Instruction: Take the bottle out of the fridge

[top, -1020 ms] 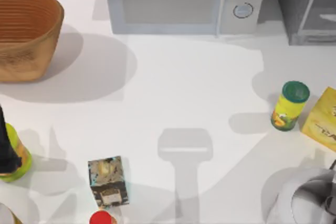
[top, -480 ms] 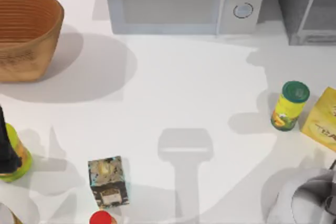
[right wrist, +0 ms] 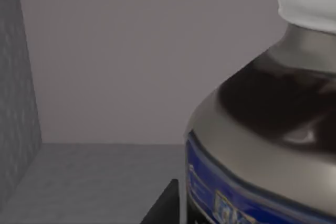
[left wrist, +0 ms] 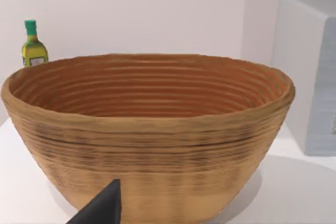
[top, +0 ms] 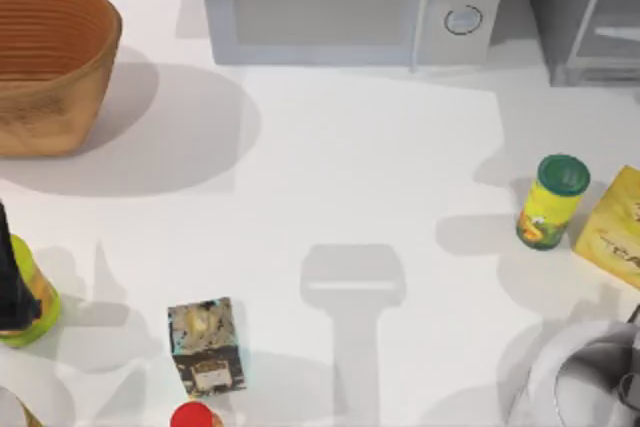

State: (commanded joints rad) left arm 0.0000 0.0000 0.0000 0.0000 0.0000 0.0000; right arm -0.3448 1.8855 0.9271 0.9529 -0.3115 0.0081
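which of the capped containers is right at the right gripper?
The white-capped bottle with dark shoulder and blue label, inside the fridge; the green-lidded can and red-capped bottle stand on the table.

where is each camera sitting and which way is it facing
Top view: above the table, looking down; a pale arm part at its lower right.
Left wrist view: on the left arm, facing the basket; a dark fingertip.
Right wrist view: on the right arm, close to the bottle inside the fridge.
Shared: basket, top and left wrist.

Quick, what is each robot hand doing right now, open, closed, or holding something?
Left hand: near the wicker basket; open or closed cannot be told.
Right hand: inside the fridge, right beside the bottle; grip cannot be told.
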